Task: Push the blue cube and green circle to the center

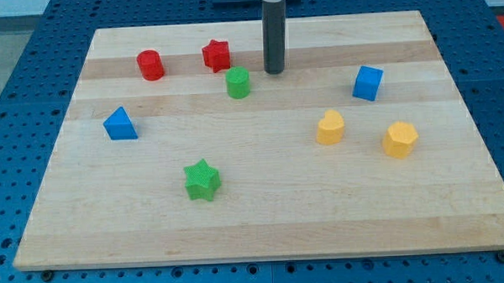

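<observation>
Camera view, what is the rod doing?
— It stands straight up near the top of the wooden board [264,233]. My tip [274,72] is just right of the green circle [238,82], not touching it.

— Is there a claw?
— No, only a rod, nothing to open or pinch.

— Where is the blue cube [368,83]?
— Far off to the right, above the two yellow blocks. A red star [216,54] sits just above and to the left of the green circle.

The dark cylindrical rod [273,36] ran off the view's top edge, its mount mostly cut away. The perforated blue metal table [30,48] continued beyond every edge.
</observation>
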